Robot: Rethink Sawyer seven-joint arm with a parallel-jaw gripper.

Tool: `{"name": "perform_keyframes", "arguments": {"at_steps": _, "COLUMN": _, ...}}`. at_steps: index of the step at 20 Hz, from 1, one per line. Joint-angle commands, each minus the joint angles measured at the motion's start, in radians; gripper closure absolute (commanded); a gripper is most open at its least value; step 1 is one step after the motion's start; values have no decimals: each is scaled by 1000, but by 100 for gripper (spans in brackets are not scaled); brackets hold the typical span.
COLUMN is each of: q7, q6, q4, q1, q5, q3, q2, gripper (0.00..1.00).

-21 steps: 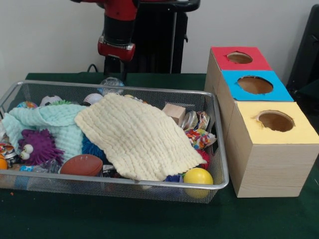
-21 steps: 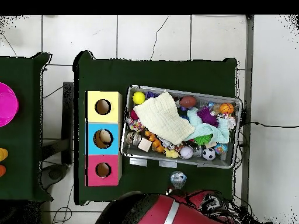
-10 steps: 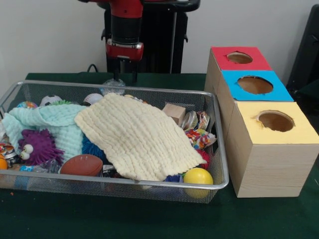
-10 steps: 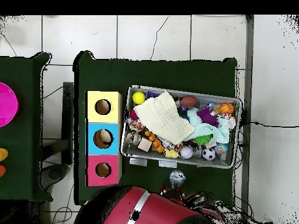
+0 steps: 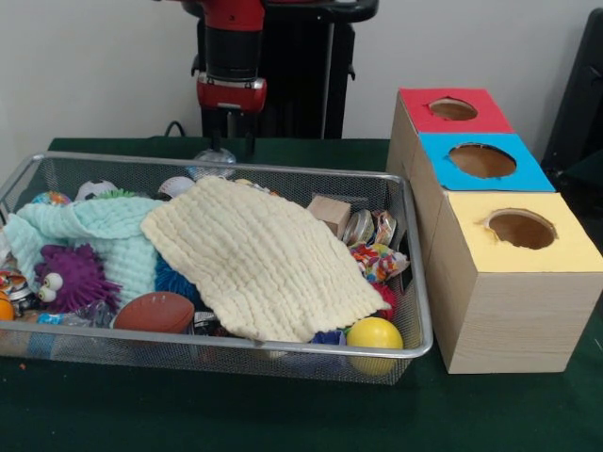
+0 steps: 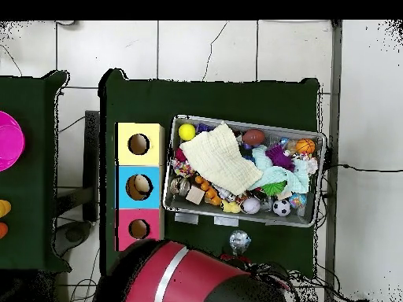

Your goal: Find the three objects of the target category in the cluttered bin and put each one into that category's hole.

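Note:
The wire bin (image 5: pixel 415 282) is full of toys half covered by a cream cloth (image 5: pixel 259 259) and a mint cloth (image 5: pixel 104 231). A yellow ball (image 5: pixel 374 334), a brown football (image 5: pixel 155 311), a purple spiky toy (image 5: pixel 71 278) and a wooden block (image 5: pixel 330 212) show around the cloths. My gripper (image 5: pixel 228 141) hangs behind the bin's far rim, just above a shiny clear ball (image 5: pixel 215 156). From overhead this ball (image 6: pixel 239 241) lies outside the bin (image 6: pixel 167 189), at the arm's tip. Whether the gripper touches it is hidden.
Three boxes with round holes stand in a row beside the bin: red (image 5: pixel 415 118), blue (image 5: pixel 438 165), yellow (image 5: pixel 471 245). Overhead, the blue box (image 6: pixel 122 186) has a pale object inside its hole. A pink dish (image 6: pixel 8 140) sits on a second table.
The gripper shifted right from a second ago, then eased slightly left. Overhead, the arm's red body swung left. The shiny ball stayed roughly in place.

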Motion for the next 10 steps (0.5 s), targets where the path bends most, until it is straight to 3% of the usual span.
{"name": "perform_keyframes", "arguments": {"at_steps": 1, "q7": -79, "q6": -61, "q4": -136, "q1": 16, "q5": 99, "q3": 34, "q2": 95, "gripper": 0}}
{"name": "perform_keyframes", "arguments": {"at_steps": 10, "q7": -76, "q6": -81, "q4": -151, "q1": 31, "q5": 137, "q3": 7, "q2": 135, "gripper": 0}}
